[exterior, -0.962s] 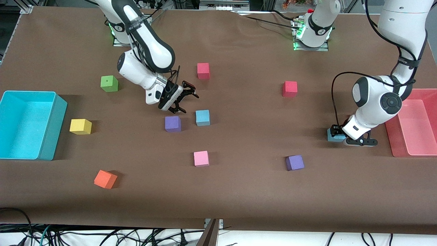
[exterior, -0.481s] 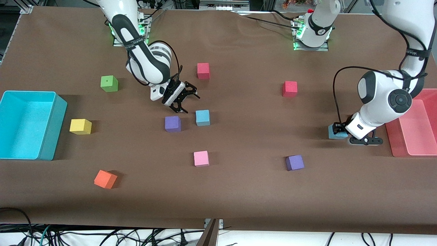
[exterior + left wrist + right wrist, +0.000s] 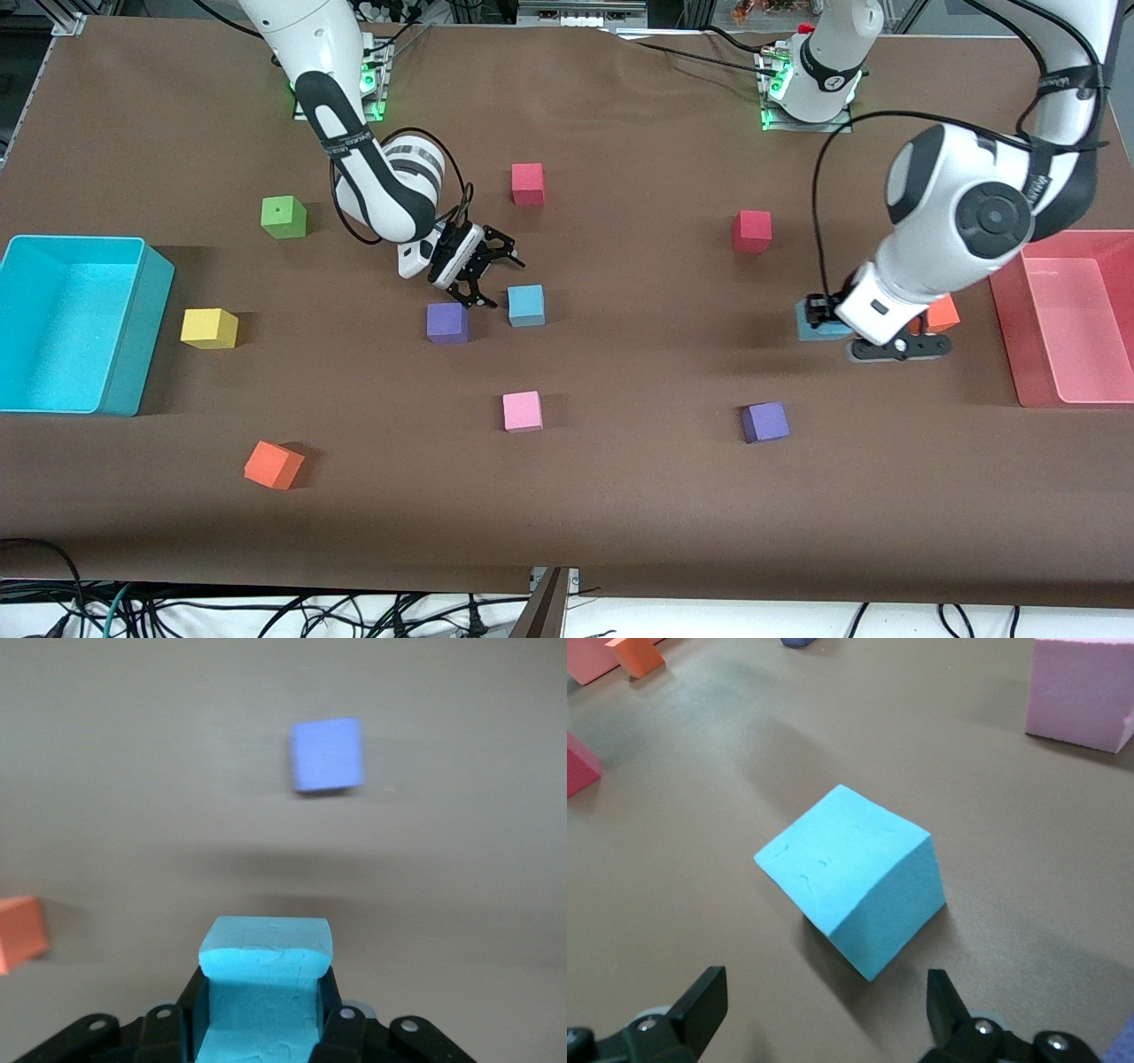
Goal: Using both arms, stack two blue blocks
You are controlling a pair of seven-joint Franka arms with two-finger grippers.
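Note:
One blue block (image 3: 525,305) rests on the table beside a purple block (image 3: 446,322). My right gripper (image 3: 500,282) hangs open just above the table next to this blue block; in the right wrist view the block (image 3: 850,877) lies ahead of the spread fingers (image 3: 700,1001), untouched. The second blue block (image 3: 808,326) is up off the table with my left gripper (image 3: 828,319) shut on it. In the left wrist view that block (image 3: 266,979) fills the gap between the jaws.
A purple block (image 3: 765,422), red blocks (image 3: 751,230) (image 3: 527,182), a pink block (image 3: 522,411), orange blocks (image 3: 941,312) (image 3: 273,464), yellow (image 3: 209,328) and green (image 3: 283,216) blocks lie scattered. A cyan bin (image 3: 133,319) and a pink bin (image 3: 1019,354) stand at the table's ends.
My left gripper has risen with the blue block and carried it toward the table's middle, uncovering an orange block. My right gripper has dropped closer to the other blue block.

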